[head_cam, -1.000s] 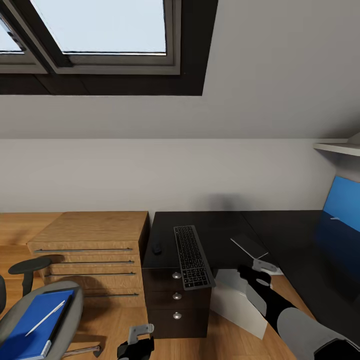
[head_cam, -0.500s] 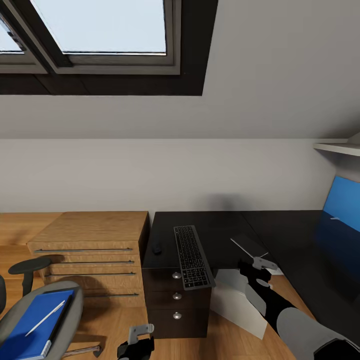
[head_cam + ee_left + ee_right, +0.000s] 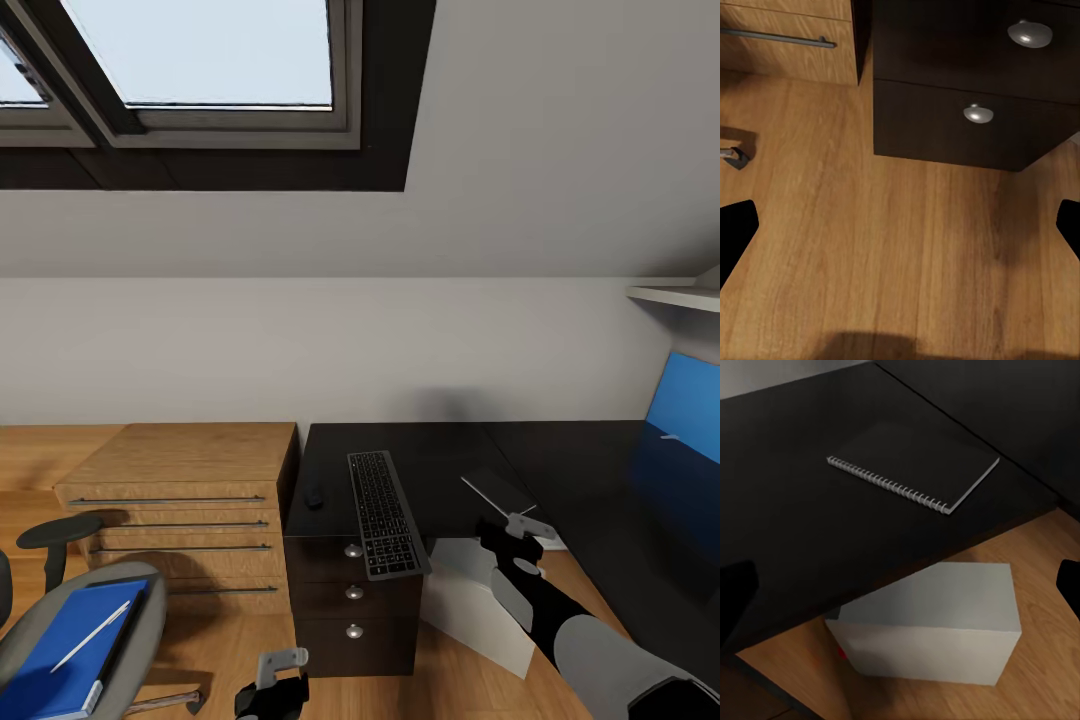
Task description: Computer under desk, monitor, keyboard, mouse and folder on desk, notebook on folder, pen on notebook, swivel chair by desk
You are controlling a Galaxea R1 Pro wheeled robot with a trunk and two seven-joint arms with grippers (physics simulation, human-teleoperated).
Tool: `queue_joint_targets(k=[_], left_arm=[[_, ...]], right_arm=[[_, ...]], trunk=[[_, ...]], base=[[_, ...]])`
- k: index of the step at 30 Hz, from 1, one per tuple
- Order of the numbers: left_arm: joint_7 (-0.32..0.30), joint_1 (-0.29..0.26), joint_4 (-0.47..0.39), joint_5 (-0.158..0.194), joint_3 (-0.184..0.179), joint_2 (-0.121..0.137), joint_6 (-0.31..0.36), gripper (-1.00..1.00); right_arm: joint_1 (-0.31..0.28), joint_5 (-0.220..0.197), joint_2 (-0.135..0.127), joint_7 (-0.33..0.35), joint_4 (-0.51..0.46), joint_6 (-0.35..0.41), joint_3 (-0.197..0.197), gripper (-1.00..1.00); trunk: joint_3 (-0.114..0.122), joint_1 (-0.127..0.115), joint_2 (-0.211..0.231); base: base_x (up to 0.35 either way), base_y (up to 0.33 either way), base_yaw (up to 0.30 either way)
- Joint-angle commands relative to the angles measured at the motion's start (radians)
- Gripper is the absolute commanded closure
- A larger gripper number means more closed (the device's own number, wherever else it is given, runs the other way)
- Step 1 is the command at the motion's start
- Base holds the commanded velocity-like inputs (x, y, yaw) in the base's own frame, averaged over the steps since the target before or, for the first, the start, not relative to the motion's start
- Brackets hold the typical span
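1. The right gripper [image 3: 527, 530], jaws spread wide and empty, hung near the notebook [image 3: 916, 461] on the desk [image 3: 440, 460].
2. Risk: grazing the desk edge could push the notebook off.
3. The notebook lay flat, long axis along its spiral binding.
4. The left gripper [image 3: 283, 668] was open, empty.

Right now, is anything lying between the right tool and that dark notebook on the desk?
Nothing visible does. The right tool hovers at the desk edge, and bare black desktop runs from it to the notebook.
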Motion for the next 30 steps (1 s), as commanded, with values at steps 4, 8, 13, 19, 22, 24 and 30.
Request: queue_joint_targets(k=[4,8,13,19,22,24,30], left_arm=[[0.007,-0.001,-0.002,0.006,-0.009,0.0,-0.003,-1.0],[0.007,-0.001,-0.002,0.005,-0.01,0.0,-0.003,-1.0],[0.007,-0.001,-0.002,0.004,-0.01,-0.001,-0.004,-1.0],[0.006,-0.001,-0.002,0.004,-0.01,-0.002,-0.005,-1.0],[0.006,-0.001,-0.002,0.004,-0.01,-0.002,-0.005,-1.0],[0.006,-0.001,-0.002,0.004,-0.01,-0.002,-0.005,-1.0],[0.006,-0.001,-0.002,0.004,-0.01,0.0,-0.005,-1.0]], right_arm=[[-0.001,-0.011,0.0,-0.006,-0.001,-0.006,0.009,-1.0],[0.0,-0.011,0.0,-0.008,-0.001,-0.006,0.01,-1.0],[0.0,-0.011,0.0,-0.008,-0.001,-0.006,0.01,-1.0],[0.0,-0.011,0.0,-0.007,-0.002,-0.006,0.009,-1.0],[-0.001,-0.011,-0.001,-0.006,-0.001,-0.006,0.009,-1.0],[0.0,-0.011,-0.001,-0.006,-0.001,-0.006,0.009,-1.0],[0.0,-0.011,-0.001,-0.005,-0.002,-0.011,0.009,-1.0]], trunk=[[-0.001,0.0,-0.001],[-0.001,0.0,-0.001],[-0.001,0.0,-0.001],[-0.001,0.0,-0.001],[-0.001,0.0,-0.001],[-0.001,0.0,-0.001],[-0.001,0.0,-0.001]], base=[[0.0,0.0,0.001],[0.0,0.0,0.071],[0.0,-0.168,0.208],[0.0,-0.271,0.191],[0.0,-0.11,0.061],[0.0,-0.05,0.027],[0.0,-0.015,0.008]])
